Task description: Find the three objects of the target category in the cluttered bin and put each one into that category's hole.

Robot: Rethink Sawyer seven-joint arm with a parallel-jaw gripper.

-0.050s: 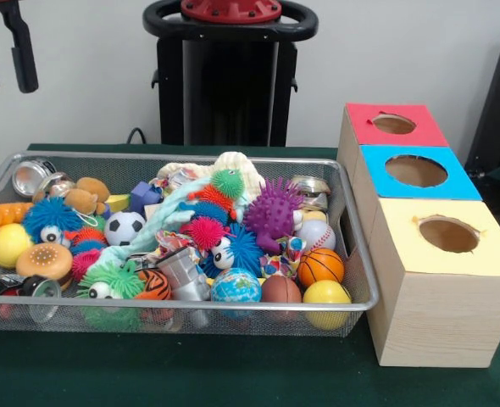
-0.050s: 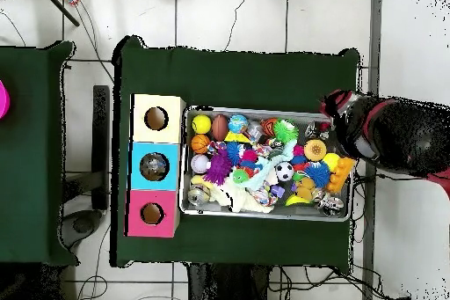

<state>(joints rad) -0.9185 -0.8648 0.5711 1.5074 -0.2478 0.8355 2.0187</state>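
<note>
A wire mesh bin is heaped with toys: a soccer ball, a basketball, a baseball, a brown football, a globe ball, yellow balls, a purple spiky ball, other spiky toys and metal cans. Beside it stand three boxes with a red-topped hole, a blue-topped hole and a yellow-topped hole. My gripper hangs open and empty, high above the bin's left end. From overhead, the arm reaches over the bin's right end.
Green cloth covers the table around the bin and boxes. In the overhead view the boxes line the bin's left side, and a second green table stands at the far left. A black stand rises behind the bin.
</note>
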